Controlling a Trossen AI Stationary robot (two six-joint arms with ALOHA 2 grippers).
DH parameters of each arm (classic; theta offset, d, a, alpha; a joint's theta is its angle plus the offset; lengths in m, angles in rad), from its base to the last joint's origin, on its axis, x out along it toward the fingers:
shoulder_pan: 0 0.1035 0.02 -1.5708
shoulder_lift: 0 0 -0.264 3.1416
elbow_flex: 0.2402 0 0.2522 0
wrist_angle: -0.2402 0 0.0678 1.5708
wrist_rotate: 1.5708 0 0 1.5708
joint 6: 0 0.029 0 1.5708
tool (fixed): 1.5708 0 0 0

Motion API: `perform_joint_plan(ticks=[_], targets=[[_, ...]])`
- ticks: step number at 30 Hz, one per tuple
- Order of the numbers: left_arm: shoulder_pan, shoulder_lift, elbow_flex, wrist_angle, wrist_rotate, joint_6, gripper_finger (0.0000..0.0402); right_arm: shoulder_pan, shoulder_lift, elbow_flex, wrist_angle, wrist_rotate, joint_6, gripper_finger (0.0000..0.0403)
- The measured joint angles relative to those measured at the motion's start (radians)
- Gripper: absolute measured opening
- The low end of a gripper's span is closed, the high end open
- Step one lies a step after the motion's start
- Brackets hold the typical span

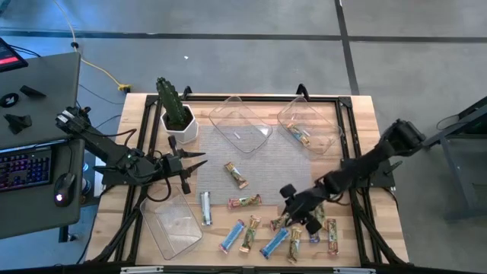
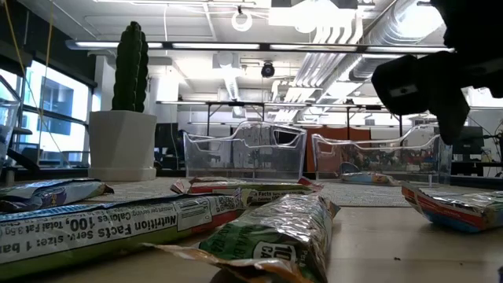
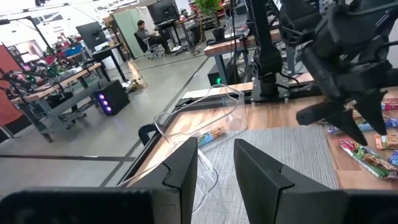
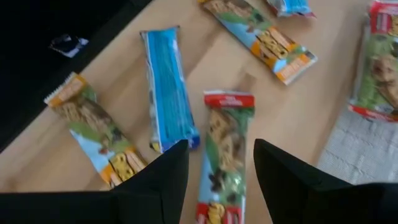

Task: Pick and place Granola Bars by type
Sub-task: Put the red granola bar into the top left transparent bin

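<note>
right gripper (image 4: 214, 165) open, empty, above red-ended bar (image 4: 224, 155) | bar's long axis runs through the finger gap, probably needs no wrist turn | left gripper (image 1: 185, 164) waits mid-table, open

Grey floor (image 1: 251, 19) with dark seams; desk (image 1: 38, 152) beside table (keyboard (image 1: 23, 167) on it); ceiling ducts (image 2: 393, 31).

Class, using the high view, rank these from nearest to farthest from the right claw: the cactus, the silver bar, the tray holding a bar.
1. Silver bar, on the wood to the right claw's left.
2. Tray holding a bar, at the table's far right.
3. Cactus, at the far left.
</note>
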Motion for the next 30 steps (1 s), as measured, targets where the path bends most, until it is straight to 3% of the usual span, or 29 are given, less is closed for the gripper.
perform_joint_plan(ticks=[10, 19, 30], targets=[[0.000, 0.000, 0.000, 0.000, 0.007, -0.032, 0.0101, 0.021, 0.068, 0.000, 0.009, -0.010, 0.085, 0.0165], [0.000, 0.000, 0.000, -0.001, 0.026, -0.073, 0.0101, 0.023, 0.142, 0.003, -0.076, 0.116, 0.093, 0.0165], [0.000, 0.000, 0.000, -0.003, 0.026, -0.076, 0.0101, 0.022, 0.151, 0.003, -0.102, 0.144, 0.093, 0.0152]])
